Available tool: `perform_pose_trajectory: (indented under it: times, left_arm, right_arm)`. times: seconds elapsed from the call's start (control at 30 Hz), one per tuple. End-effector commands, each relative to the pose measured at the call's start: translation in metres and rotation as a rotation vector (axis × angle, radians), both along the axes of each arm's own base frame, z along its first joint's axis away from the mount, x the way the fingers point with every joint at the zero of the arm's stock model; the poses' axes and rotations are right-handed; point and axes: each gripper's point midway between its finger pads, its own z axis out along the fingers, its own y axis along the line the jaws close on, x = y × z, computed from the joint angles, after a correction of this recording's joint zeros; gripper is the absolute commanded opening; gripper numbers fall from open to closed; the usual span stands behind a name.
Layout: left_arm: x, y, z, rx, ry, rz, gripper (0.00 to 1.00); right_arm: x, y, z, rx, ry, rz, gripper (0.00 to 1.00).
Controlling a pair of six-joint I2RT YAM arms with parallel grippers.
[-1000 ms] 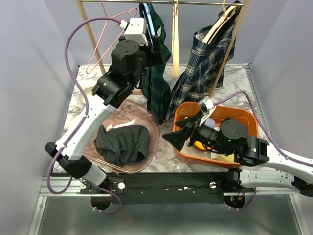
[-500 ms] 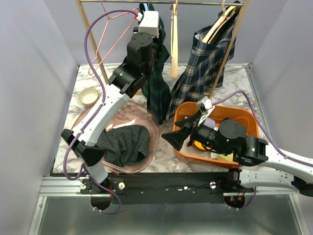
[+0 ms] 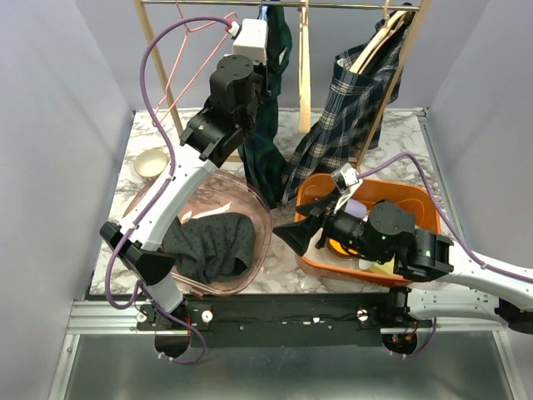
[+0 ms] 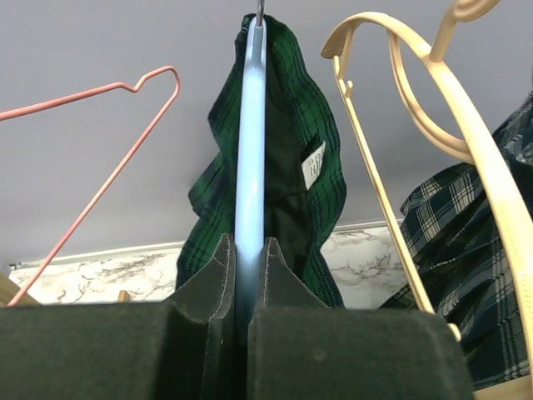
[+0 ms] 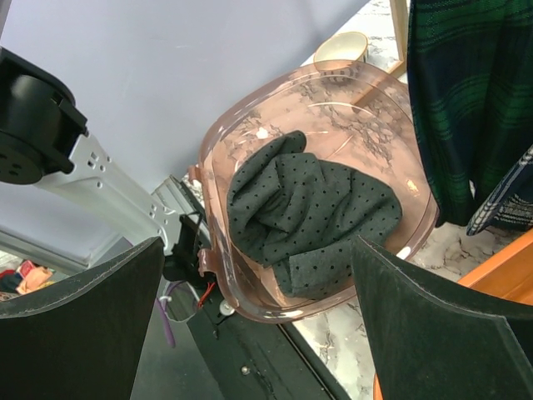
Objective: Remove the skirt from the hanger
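Observation:
A dark green plaid skirt point(image 3: 265, 142) point(image 4: 321, 179) hangs from a light blue hanger point(image 4: 250, 150) on the rail point(image 3: 333, 5) at the back. My left gripper point(image 3: 271, 68) point(image 4: 247, 260) is raised to the hanger, and its jaws are shut on the hanger's lower blue edge. The skirt drapes behind and to both sides of the hanger. My right gripper point(image 3: 301, 231) point(image 5: 256, 243) is held well above the table between the two bins, open, with nothing between its fingers.
A navy plaid skirt point(image 3: 346, 108) hangs on a beige hanger point(image 4: 466, 142) at the right. An empty pink wire hanger point(image 3: 187, 67) hangs left. A pink bowl point(image 3: 254, 204) holds grey dotted cloth point(image 3: 208, 243). An orange bin point(image 3: 416, 200) and a small cream bowl point(image 3: 151, 162) stand on the marble table.
My left arm shifted a little at the blue hanger, and its jaws closed on it. The right arm barely moved.

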Motion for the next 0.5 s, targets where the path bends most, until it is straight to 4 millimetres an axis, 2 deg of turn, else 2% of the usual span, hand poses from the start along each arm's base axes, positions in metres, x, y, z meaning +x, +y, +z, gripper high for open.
perform_pose_trajectory:
  times: [0.0, 0.47]
  left_arm:
    - [-0.015, 0.004, 0.050, -0.103, -0.120, -0.051, 0.00]
    - [-0.026, 0.027, 0.107, -0.216, -0.219, 0.008, 0.00]
  right_arm:
    - [0.001, 0.000, 0.016, 0.032, -0.023, -0.008, 1.00]
    - [0.002, -0.006, 0.018, 0.046, -0.026, -0.019, 1.00]
